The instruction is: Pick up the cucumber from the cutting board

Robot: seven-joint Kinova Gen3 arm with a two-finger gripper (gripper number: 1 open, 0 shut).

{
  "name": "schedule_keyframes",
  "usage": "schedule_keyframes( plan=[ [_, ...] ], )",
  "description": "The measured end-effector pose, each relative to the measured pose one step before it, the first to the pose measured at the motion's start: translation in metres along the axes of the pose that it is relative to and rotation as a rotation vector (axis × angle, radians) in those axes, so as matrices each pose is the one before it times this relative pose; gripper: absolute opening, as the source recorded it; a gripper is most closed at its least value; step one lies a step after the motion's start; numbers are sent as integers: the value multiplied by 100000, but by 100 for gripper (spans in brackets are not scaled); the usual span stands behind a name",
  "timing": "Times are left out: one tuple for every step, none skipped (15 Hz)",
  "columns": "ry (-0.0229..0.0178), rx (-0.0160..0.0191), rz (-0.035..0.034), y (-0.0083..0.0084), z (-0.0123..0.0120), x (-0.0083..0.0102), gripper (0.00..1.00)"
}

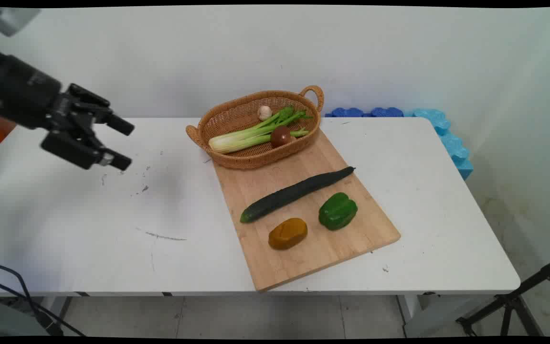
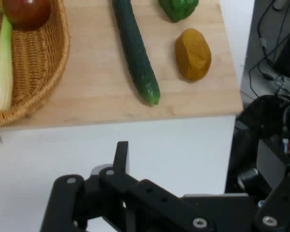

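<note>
A black robot gripper point(image 1: 126, 145) hangs in the air above the left part of a white table point(image 1: 89, 229), its fingers spread apart and holding nothing.

From the gripper, everything else lies toward three o'clock, well apart from it. A wooden cutting board point(image 1: 303, 258) sits at an angle on the table's middle. At the board's eleven o'clock corner rests an oval wicker basket point(image 1: 237, 160) with two handles; inside it lie a celery stalk point(image 1: 251, 136), a small pale garlic bulb point(image 1: 265, 112) at the celery's twelve o'clock, and a dark red round fruit, perhaps a tomato point(image 1: 280, 136), touching the celery. On the bare board lies a long dark cucumber point(image 1: 296, 193), running diagonally. Just beside it, toward five o'clock, sit a green bell pepper point(image 1: 337, 210) and a brownish-yellow potato-like lump point(image 1: 288, 233), near each other but apart.
</note>
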Motion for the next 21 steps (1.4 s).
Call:
schedule_keyframes(
  plan=[
    [18, 489, -252, -95, 435, 412, 100],
    [-179, 817, -280, -102, 674, 682, 100],
    [-132, 1178, -870, -93, 878, 958, 100],
    [-349, 1244, -835, -17, 1037, 1173, 100],
    [-423, 1179, -849, 90, 945, 1062, 100],
    [-430, 1352, -1470, 198, 1254, 1314, 100],
    [-522, 1247, -1503, 246, 1368, 1351, 100],
    [-490, 971, -1230, 310, 1229, 1148, 100],
    [-591, 1049, -1654, 411, 1554, 1346, 100],
    [-705, 1065, -1585, 414, 1573, 1272, 100],
    [-849, 1049, -1509, 383, 1577, 1186, 100],
    [-1083, 992, -1010, 305, 1403, 923, 100],
    [-1320, 1237, -1338, 288, 1591, 930, 100],
    [-1338, 1035, -1148, 189, 1404, 702, 100],
    [-1755, 1081, -1169, 230, 1667, 737, 100],
    [-1676, 1036, -1238, 192, 1559, 629, 100],
    [-1557, 785, -954, 154, 1321, 444, 100],
    [-1803, 718, -1108, 163, 1545, 422, 100],
    [-1627, 551, -1009, 143, 1527, 345, 100],
    [-1208, 387, -739, 143, 1186, 300, 100],
    [-1470, 401, -733, 128, 1374, 267, 100]
  ],
)
